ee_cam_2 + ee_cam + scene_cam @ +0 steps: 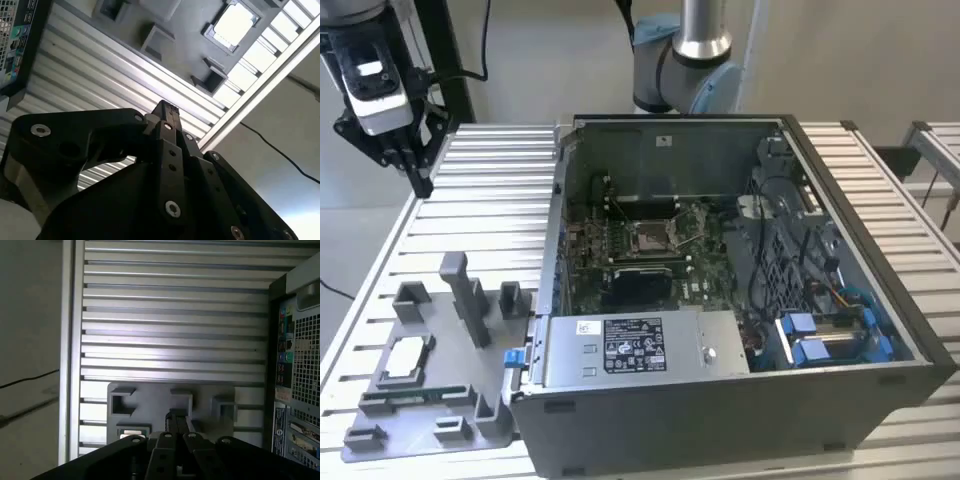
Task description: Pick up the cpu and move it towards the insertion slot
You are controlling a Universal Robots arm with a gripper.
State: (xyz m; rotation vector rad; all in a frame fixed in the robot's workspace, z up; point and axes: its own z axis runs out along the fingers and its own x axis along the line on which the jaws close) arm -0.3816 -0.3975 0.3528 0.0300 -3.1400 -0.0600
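- Soft, even light in the exterior view; the computer case (740,410) is shadowed inside.
- The cpu (235,25) glares white in the second wrist view.
- The table slats (175,340) gleam.

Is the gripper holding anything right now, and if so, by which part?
Nothing. The gripper hangs over the table, jaws together and empty. The cpu lies in the grey tray.
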